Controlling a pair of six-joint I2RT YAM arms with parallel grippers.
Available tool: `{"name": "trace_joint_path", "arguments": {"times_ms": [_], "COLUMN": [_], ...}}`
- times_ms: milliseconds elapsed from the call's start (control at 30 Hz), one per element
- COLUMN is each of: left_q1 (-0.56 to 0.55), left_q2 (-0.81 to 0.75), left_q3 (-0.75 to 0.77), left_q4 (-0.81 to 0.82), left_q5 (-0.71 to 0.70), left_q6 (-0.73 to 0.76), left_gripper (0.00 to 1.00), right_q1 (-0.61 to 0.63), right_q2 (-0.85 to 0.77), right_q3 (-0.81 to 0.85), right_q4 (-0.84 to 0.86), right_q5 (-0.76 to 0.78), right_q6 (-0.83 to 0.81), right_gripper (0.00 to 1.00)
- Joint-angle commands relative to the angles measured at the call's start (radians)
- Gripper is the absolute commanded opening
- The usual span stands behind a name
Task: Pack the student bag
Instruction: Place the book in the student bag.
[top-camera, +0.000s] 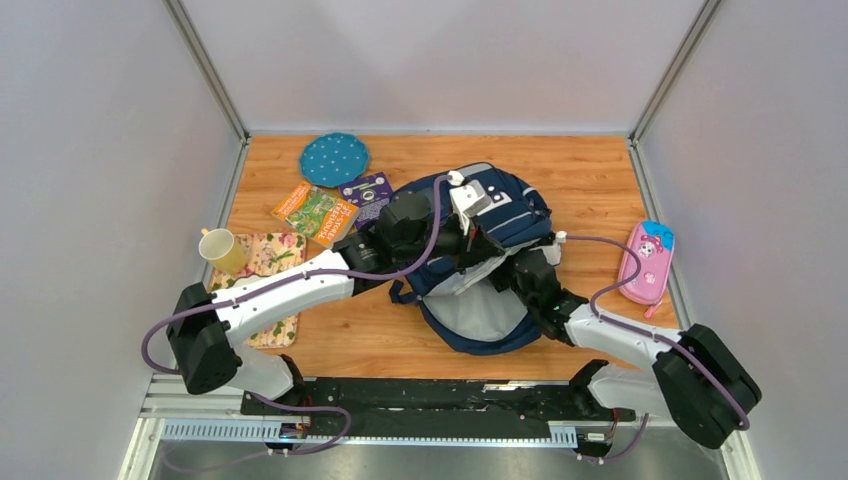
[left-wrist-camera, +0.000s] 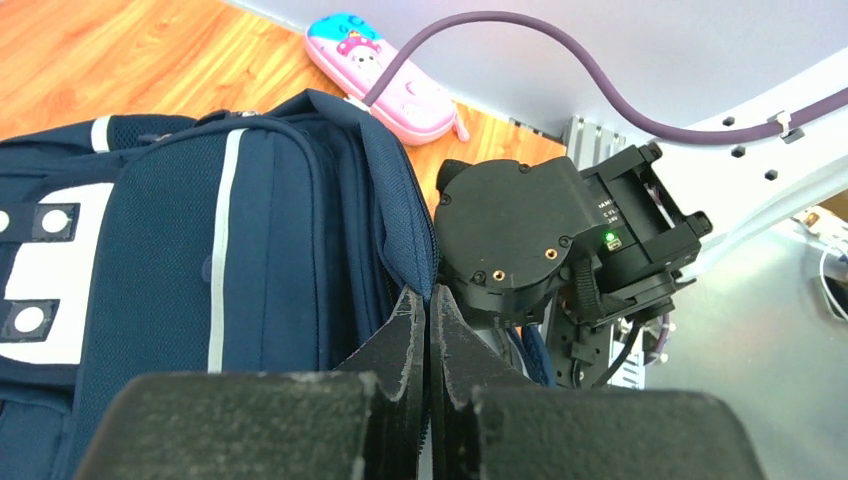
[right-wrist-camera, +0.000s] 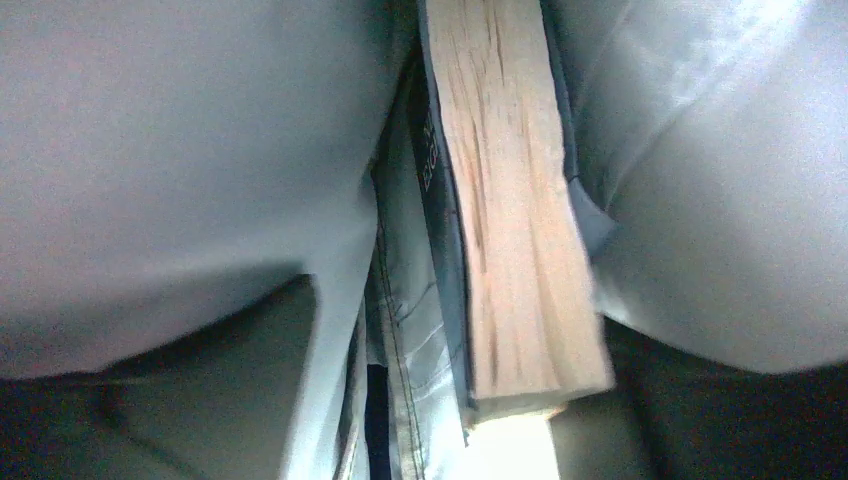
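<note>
Left pincer (left-wrist-camera: 428, 312) together at student bag (left-wrist-camera: 280, 250) rim (perhaps pinching); right pincer buried inside, state unclear.

The student bag (left-wrist-camera: 270, 230) lies left of my left fingers (left-wrist-camera: 405, 340), the pencil case (left-wrist-camera: 385, 75) beyond. A book (right-wrist-camera: 510, 220) sits inside, before my right fingers.
</note>
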Motion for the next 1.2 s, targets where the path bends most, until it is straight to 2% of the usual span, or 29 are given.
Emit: {"name": "trace_joint_path", "arguments": {"times_ms": [0,267,333,367,433,467,500,567,667,833,867,933,967,1033,1067,1100,1167], "left_q1": [0.034,0.067,0.071,0.071,0.074,0.074,0.074,0.074,0.077,0.099,0.103,0.117,0.120,0.130,0.134,0.137,0.149], "left_q2": [-0.079,-0.077,-0.080,-0.087,-0.093,-0.093,-0.093,-0.090,-0.090,-0.087,-0.087,-0.088,-0.090,-0.090,-0.088,-0.090,-0.082], "left_q3": [-0.025,-0.068,-0.085,-0.091,-0.106,-0.108,-0.106,-0.102,-0.102,-0.115,-0.120,-0.126,-0.135,-0.143,-0.154,-0.160,-0.175], "left_q4": [0.187,0.210,0.224,0.230,0.249,0.252,0.252,0.253,0.255,0.276,0.276,0.273,0.275,0.264,0.264,0.273,0.295], "left_q5": [0.040,0.004,0.003,-0.002,-0.002,0.004,0.010,0.021,0.029,0.038,0.043,0.044,0.046,0.043,0.041,0.043,0.046], "left_q6": [-0.051,-0.079,-0.088,-0.091,-0.102,-0.105,-0.111,-0.116,-0.120,-0.148,-0.152,-0.166,-0.169,-0.172,-0.174,-0.180,-0.198], "left_gripper": [0.00,0.00,0.00,0.00,0.00,0.00,0.00,0.00,0.00,0.00,0.00,0.00,0.00,0.00,0.00,0.00,0.00], "right_q1": [-0.006,-0.008,-0.008,-0.008,-0.008,-0.009,-0.011,-0.012,-0.015,-0.022,-0.025,-0.025,-0.025,-0.026,-0.026,-0.025,-0.026], "right_q2": [-0.111,-0.242,-0.291,-0.305,-0.335,-0.336,-0.331,-0.288,-0.189,-0.058,-0.067,-0.116,-0.153,-0.298,-0.352,-0.471,-0.590], "right_q3": [0.022,0.092,0.062,0.046,0.016,0.013,0.014,0.035,0.087,0.122,0.120,0.103,0.097,0.072,0.063,0.053,0.046], "right_q4": [-0.020,-0.363,-0.383,-0.379,-0.344,-0.344,-0.344,-0.336,-0.307,-0.284,-0.291,-0.334,-0.368,-0.504,-0.549,-0.645,-0.727], "right_q5": [0.022,-0.115,-0.132,-0.132,-0.118,-0.094,-0.084,-0.084,-0.102,-0.129,-0.138,-0.141,-0.133,-0.129,-0.130,-0.129,-0.135], "right_q6": [-0.069,-0.121,-0.095,-0.086,-0.078,-0.075,-0.073,-0.078,-0.086,-0.092,-0.104,-0.134,-0.170,-0.182,-0.196,-0.214,-0.234], "right_gripper": [0.90,0.91,0.90,0.75,0.55,0.35,0.26,0.12,0.00,0.00,0.04,0.18,0.37,0.59,0.67,0.70,0.77]}}
